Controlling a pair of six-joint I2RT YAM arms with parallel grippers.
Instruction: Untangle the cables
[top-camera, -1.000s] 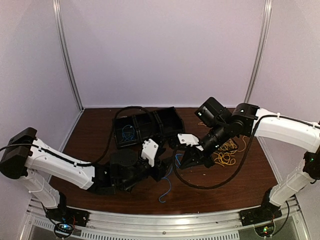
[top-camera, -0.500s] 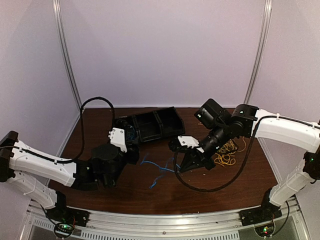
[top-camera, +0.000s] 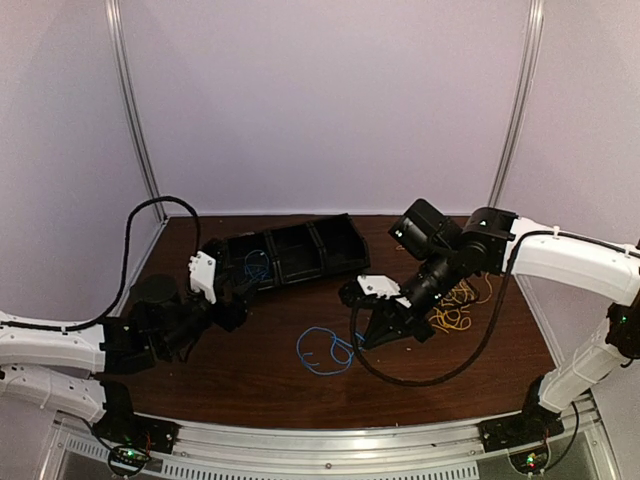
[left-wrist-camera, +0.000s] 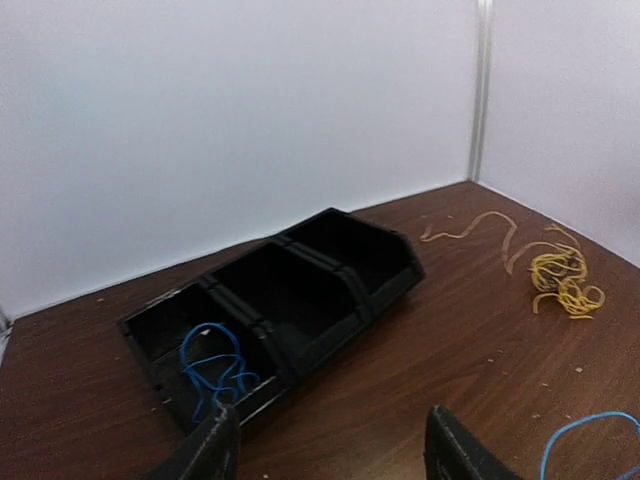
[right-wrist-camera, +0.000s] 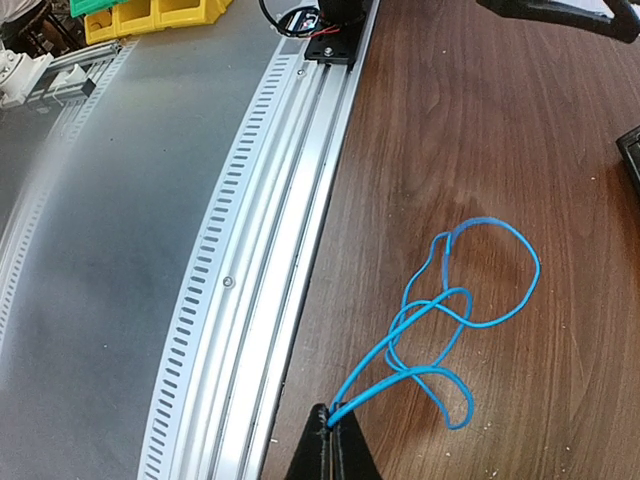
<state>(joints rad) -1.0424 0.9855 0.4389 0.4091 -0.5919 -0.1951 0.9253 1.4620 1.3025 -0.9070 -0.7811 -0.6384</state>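
Leftward and back goes the left arm since half a second ago, so the left gripper (left-wrist-camera: 330, 452) now sits well above the counter (top-camera: 250, 385), just off the left end of the black tray (top-camera: 305, 250). Its fingers (left-wrist-camera: 212, 452) stand apart with nothing between them. The blue cable (top-camera: 322, 350), stretched out as a strand before, now lies in loose overlapping loops near the middle of the counter, between the two arms. The right gripper (right-wrist-camera: 331, 442) is clenched on one end of that blue cable, its tips pressed together well above the wood, with the loops spreading away from it. A second blue cable (left-wrist-camera: 210, 365) rests curled in the tray's left end compartment; the other two compartments show only black walls. The yellow cables (top-camera: 452, 312) lie in a tangled heap on the right side of the counter, beyond the right arm, well apart from the tray.
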